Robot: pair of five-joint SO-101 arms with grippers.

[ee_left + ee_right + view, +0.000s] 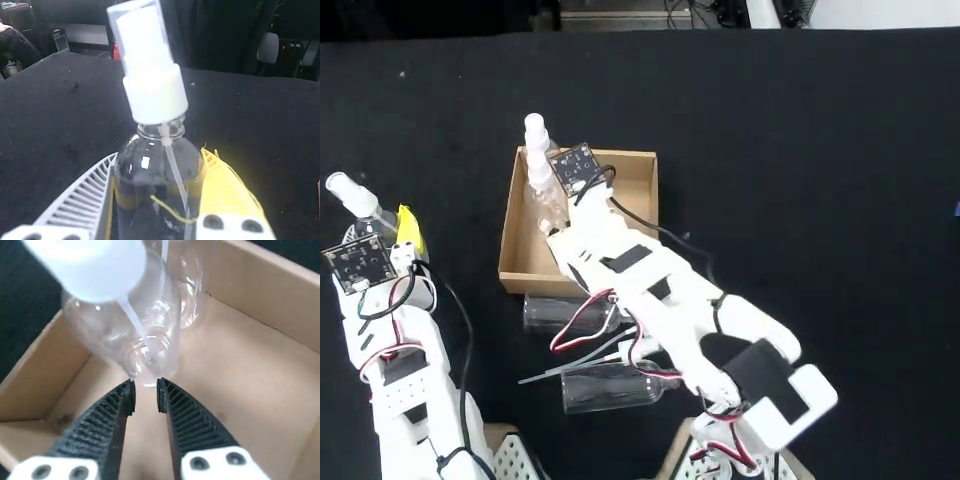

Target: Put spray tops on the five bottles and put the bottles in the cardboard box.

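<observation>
My left gripper is shut on a clear bottle, held at the left of the table. A white spray top sits on that bottle's neck. The cardboard box lies mid-table. In its far left corner stand two more clear bottles with spray tops, one in front of the other. My right gripper is inside the box, open by a narrow gap. Its tips are just short of the nearer bottle's base, with nothing between them.
Two clear bottles without tops lie on the black table in front of the box, one right against its near wall and one nearer the arm bases. A thin white dip tube lies between them, under the right arm.
</observation>
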